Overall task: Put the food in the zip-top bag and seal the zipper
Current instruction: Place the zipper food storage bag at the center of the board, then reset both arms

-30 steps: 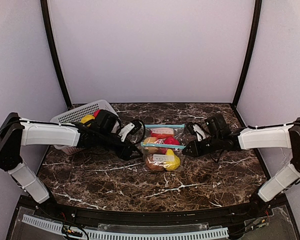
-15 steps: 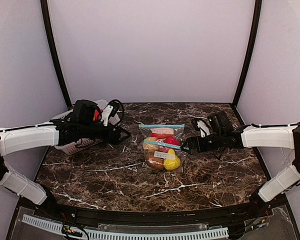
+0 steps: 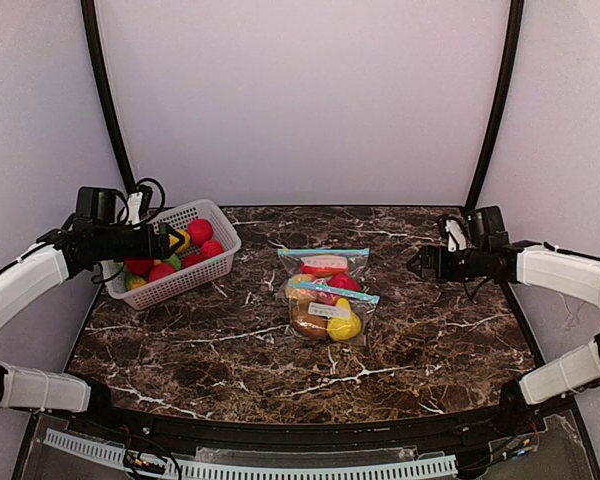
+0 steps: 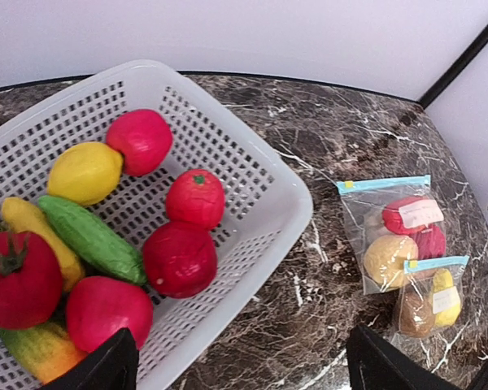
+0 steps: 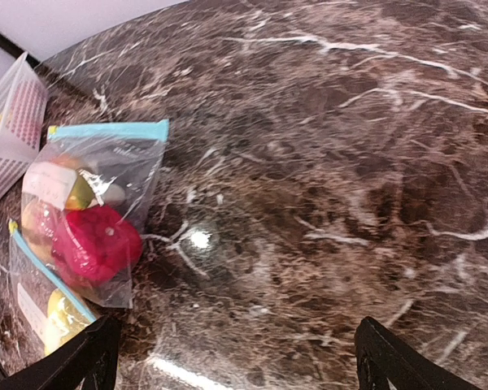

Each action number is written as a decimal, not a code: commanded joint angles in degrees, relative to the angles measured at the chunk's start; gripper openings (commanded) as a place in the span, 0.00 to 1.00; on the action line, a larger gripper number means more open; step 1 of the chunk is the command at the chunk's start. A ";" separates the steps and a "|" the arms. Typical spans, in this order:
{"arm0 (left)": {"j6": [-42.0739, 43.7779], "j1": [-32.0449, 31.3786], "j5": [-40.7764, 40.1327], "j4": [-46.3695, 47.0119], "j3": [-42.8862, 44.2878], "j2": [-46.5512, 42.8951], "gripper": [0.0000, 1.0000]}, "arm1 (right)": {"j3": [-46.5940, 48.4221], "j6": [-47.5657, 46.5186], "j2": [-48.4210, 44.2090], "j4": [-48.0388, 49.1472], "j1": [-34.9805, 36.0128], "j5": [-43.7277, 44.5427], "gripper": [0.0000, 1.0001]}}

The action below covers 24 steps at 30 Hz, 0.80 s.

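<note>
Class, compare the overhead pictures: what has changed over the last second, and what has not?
The left gripper drew away from the bags and swung left; it now hovers open over the basket. The right gripper withdrew rightward from the bags, open and empty. Bags and basket stayed put.

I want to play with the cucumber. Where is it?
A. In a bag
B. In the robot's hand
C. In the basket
C: the green cucumber lies in the basket with the other toy food, not in a bag.
</note>
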 commanded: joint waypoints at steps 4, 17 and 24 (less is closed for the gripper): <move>2.18 7.83 -6.88 -11.15 -0.51 -9.45 0.94 | -2.14 -1.18 -8.82 -4.52 -10.72 -2.26 0.99; 3.80 7.83 -22.03 -11.85 -6.21 -29.63 0.99 | -10.23 -4.08 -30.37 3.11 -11.51 6.59 0.99; 2.00 7.84 -22.23 -12.21 -10.18 -33.06 0.99 | -10.91 -4.62 -31.68 3.62 -11.54 7.31 0.99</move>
